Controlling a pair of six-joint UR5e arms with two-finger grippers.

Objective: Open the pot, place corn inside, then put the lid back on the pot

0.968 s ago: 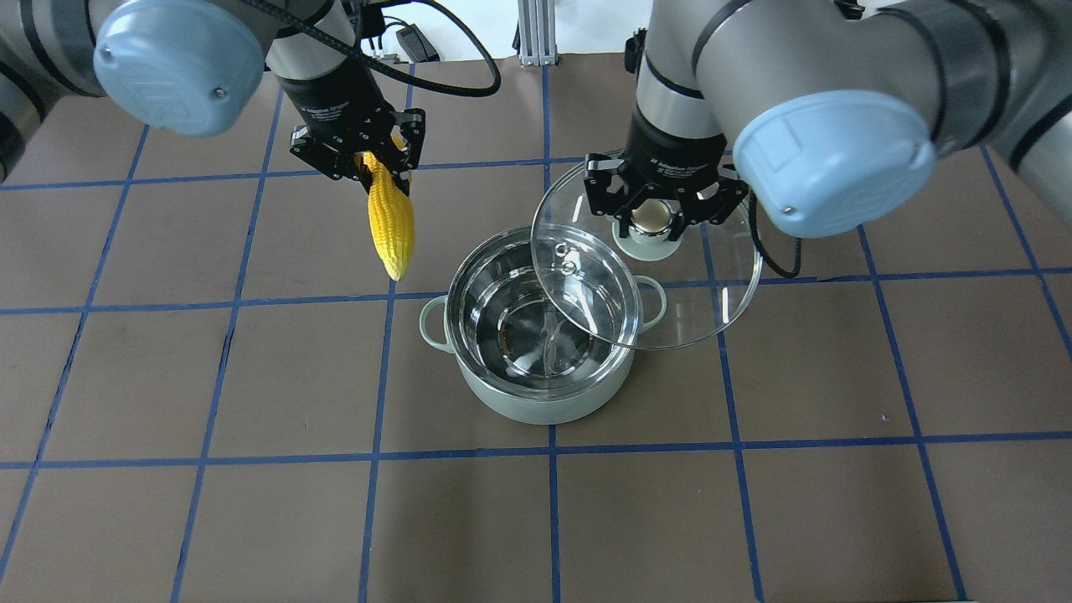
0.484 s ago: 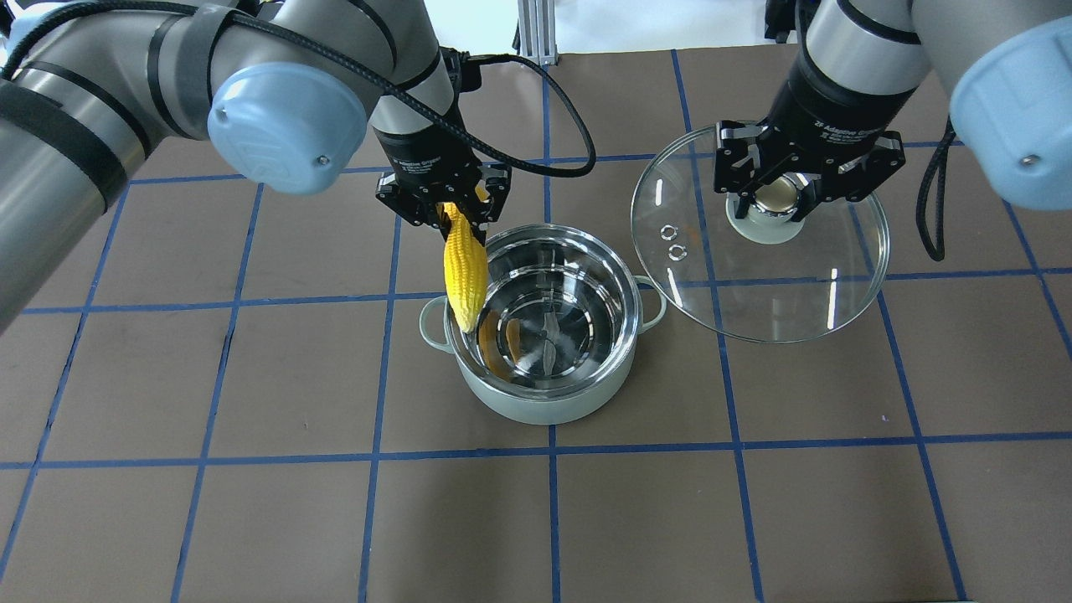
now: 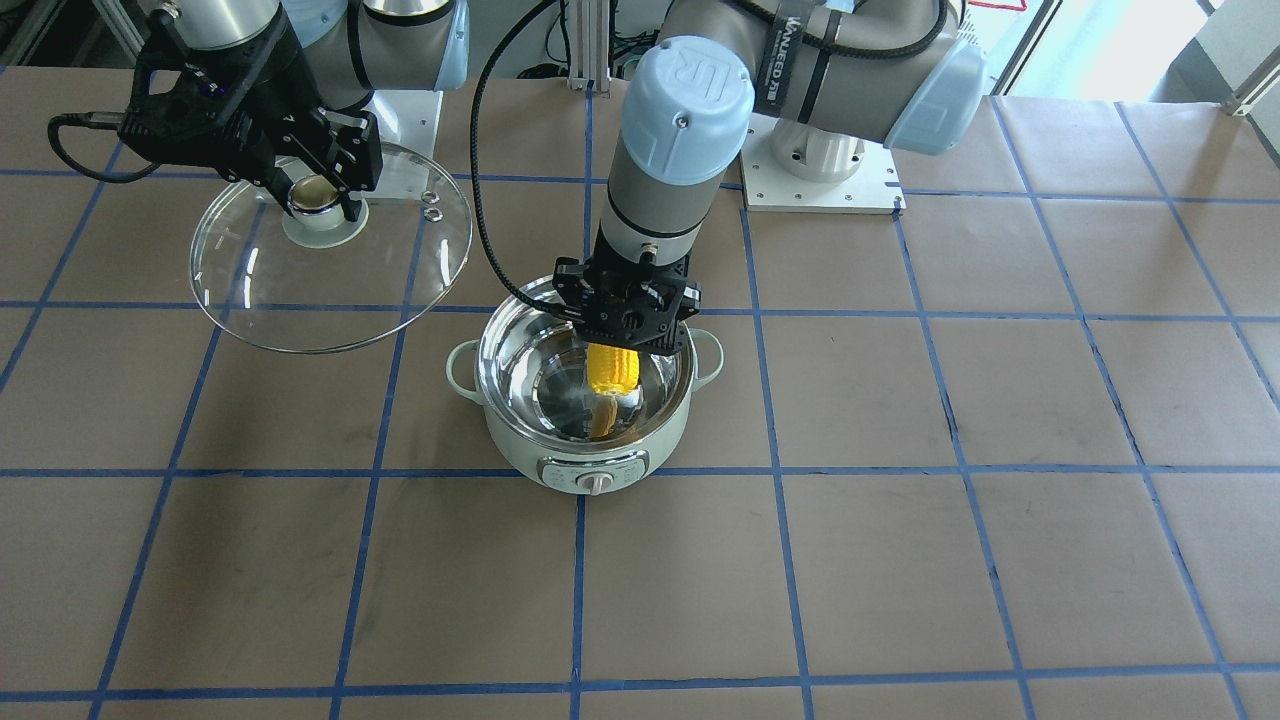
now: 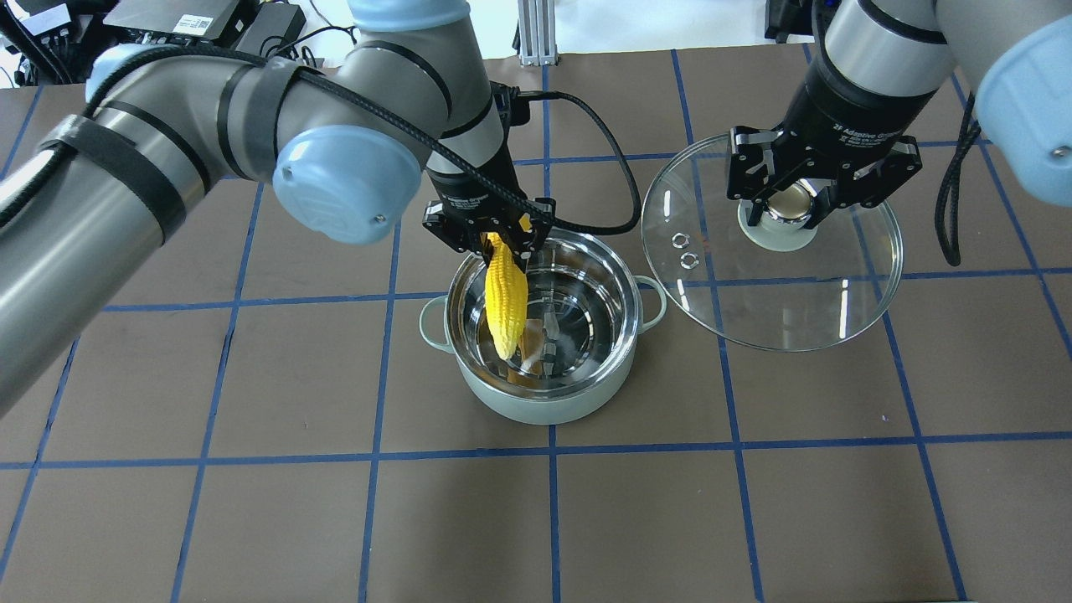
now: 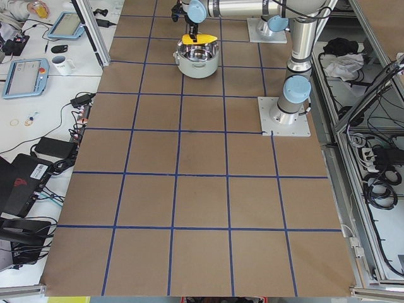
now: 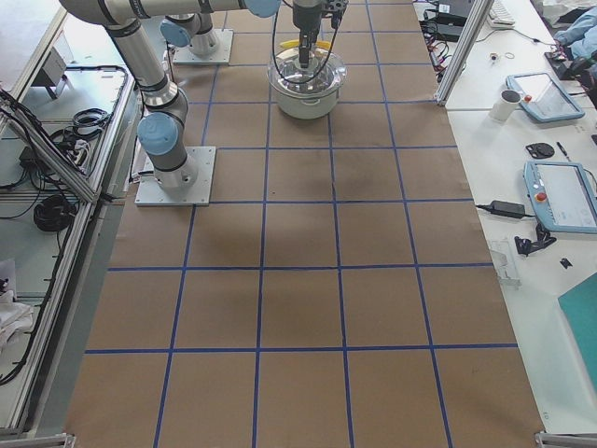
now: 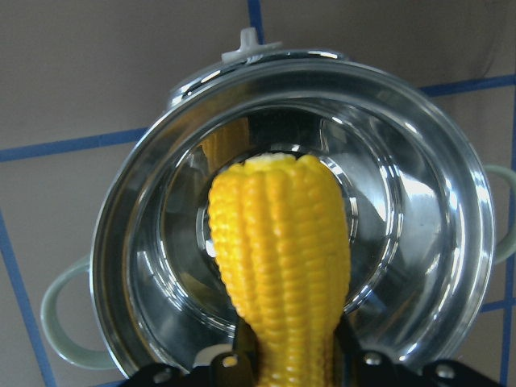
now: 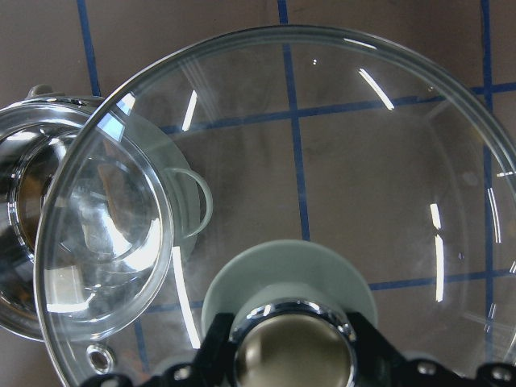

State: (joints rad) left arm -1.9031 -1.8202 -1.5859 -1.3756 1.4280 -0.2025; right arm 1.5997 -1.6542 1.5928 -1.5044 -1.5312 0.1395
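Note:
The mint-green pot (image 4: 536, 402) stands open mid-table, steel inside showing; its dial (image 3: 598, 484) faces the front camera. My left gripper (image 4: 496, 241) is shut on the yellow corn (image 4: 507, 297), which is held roughly level just above the pot's mouth (image 3: 612, 370) (image 7: 282, 266). My right gripper (image 4: 791, 205) is shut on the knob of the glass lid (image 4: 804, 301) (image 3: 250, 290), held in the air to the right of the pot (image 8: 339, 161). The lid's edge just overlaps the pot's right handle (image 4: 653, 300) from above.
The brown table carries a blue tape grid (image 4: 377, 377). The left arm's black cable (image 4: 603, 167) loops behind the pot. Arm base plates (image 3: 820, 180) sit at the robot's side. Desks with tablets (image 6: 560, 191) stand beyond the table edge.
My left gripper carried the corn rightward and down, from beside the pot to just above its mouth. My right gripper moved the lid off the pot to the right.

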